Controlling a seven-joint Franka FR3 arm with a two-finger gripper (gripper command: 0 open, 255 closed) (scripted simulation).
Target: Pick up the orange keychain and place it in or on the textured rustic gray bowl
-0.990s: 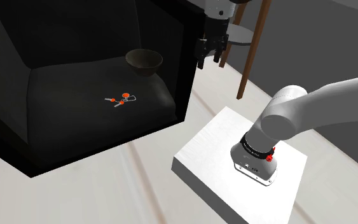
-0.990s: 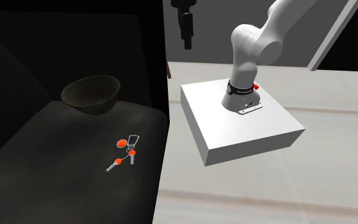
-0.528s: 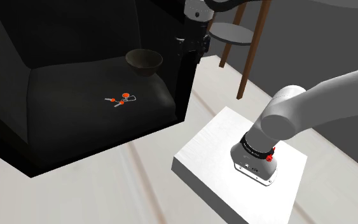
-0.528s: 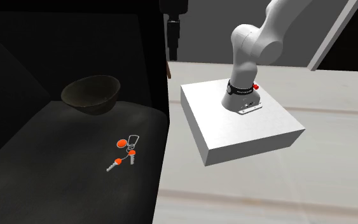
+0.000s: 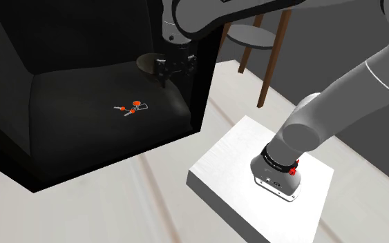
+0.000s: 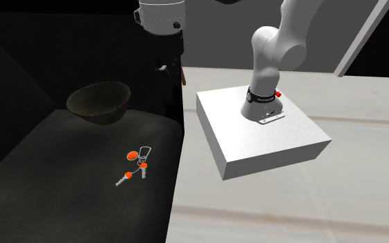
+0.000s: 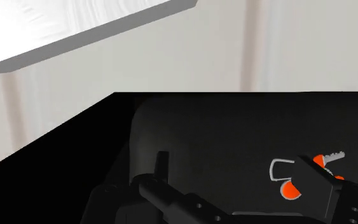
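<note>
The orange keychain (image 5: pixel 132 107) lies flat on a dark seat cushion (image 5: pixel 75 96), with orange tags, a silver ring and small keys. In the second exterior view the keychain (image 6: pixel 136 164) sits near the cushion's right edge. The dark round bowl (image 5: pixel 146 63) stands at the back of the cushion and appears again as the bowl (image 6: pixel 99 101) in the second exterior view. My gripper (image 5: pixel 173 77) hangs open above the cushion, just right of the bowl in the shoulder view. Seen from the wrist, the keychain (image 7: pixel 290 186) lies beside the right finger (image 7: pixel 317 184), and nothing is between the fingers.
A tall black side panel (image 5: pixel 205 76) walls the seat on the shoulder view's right, close to the arm. The white stand (image 5: pixel 255 176) rests on a pale floor. Brown stool legs (image 5: pixel 269 62) rise behind it.
The gripper has swung from outside the black side panel to the shoulder view's left, over the panel and down above the cushion beside the bowl. It stays open. Keychain and bowl have not moved.
</note>
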